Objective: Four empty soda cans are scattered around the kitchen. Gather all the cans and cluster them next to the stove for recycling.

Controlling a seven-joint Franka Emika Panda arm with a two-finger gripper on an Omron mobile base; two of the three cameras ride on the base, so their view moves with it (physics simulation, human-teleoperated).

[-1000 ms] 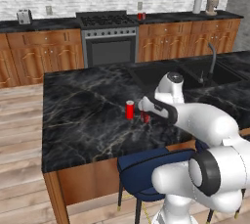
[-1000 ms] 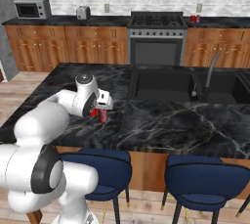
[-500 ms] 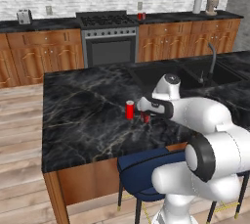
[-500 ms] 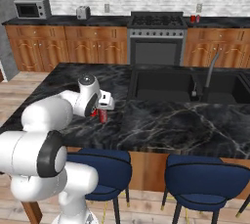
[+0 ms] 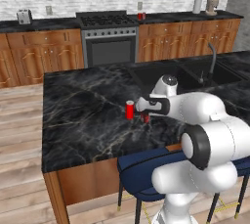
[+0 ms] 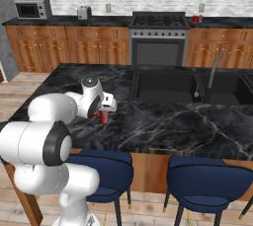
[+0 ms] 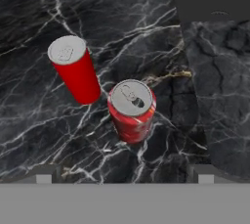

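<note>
1. Below the fingers (image 7: pixel 125 176): black marble island counter (image 5: pixel 83 115); sink basin (image 6: pixel 168 88) off to one side; wood floor, brown cabinets, white brick wall around.
2. Two soda cans upright ahead of the wide-spread, empty fingers: plain red can (image 7: pixel 75 69), marked can (image 7: pixel 132 110) just beside it, apart.
3. Fingers' tips cut off at hand-view bottom; marked can half hidden behind the wrist in base views.
4. Stove (image 5: pixel 108 37) well beyond, two more cans on the back counter beside it.
5. Open marble around both cans.
</note>
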